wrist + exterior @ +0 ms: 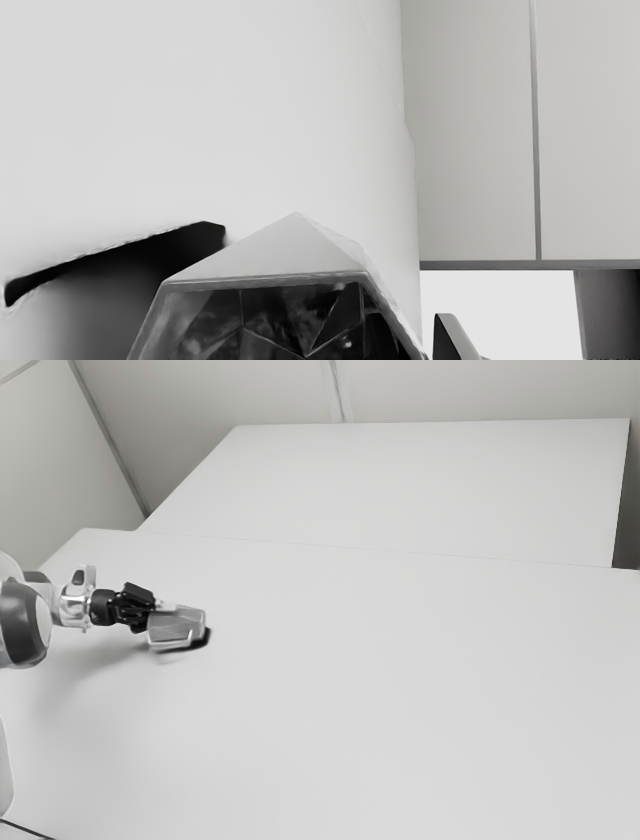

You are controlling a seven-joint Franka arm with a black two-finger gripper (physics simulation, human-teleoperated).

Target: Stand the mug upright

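Mug (178, 627) is tipped sideways, mouth facing gripper (154, 612). If gripper is open or closed, cannot tell.

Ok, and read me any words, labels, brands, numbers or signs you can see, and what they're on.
There are none that I can read: no lettering, number or sign stands out on the mug, the arm, the table or the wall.

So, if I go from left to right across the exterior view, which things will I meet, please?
Robot arm → black gripper → grey mug → upright strip on the back wall.
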